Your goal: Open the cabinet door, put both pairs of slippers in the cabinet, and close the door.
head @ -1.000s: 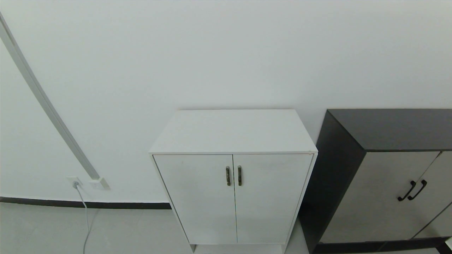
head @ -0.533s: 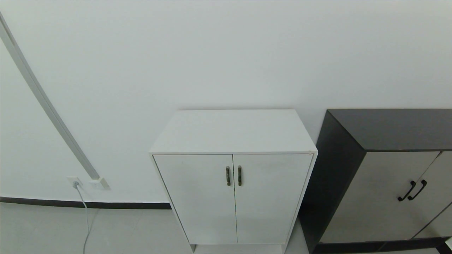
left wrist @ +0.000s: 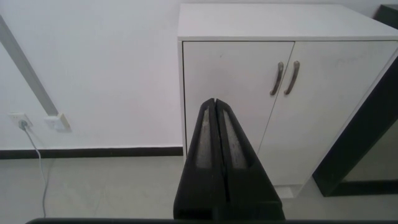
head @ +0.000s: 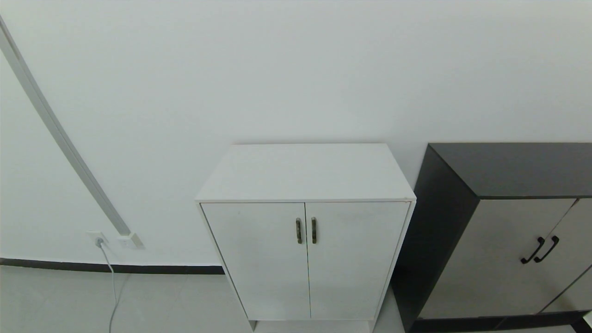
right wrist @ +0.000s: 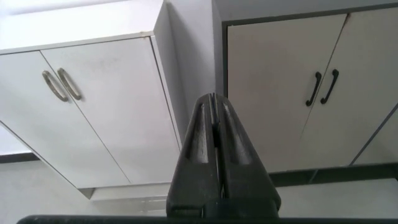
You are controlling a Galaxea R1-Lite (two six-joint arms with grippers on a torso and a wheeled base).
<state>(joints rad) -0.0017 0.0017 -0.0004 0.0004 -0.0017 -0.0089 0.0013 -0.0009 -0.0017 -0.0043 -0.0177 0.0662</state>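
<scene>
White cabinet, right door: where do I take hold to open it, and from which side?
Grip the right handle, the upright bar at the door's inner edge beside the centre seam. Come straight from the front, with fingers either side of the bar. It bows off the panel, so there looks to be room behind it. The right hand is shut, so open it first.
</scene>
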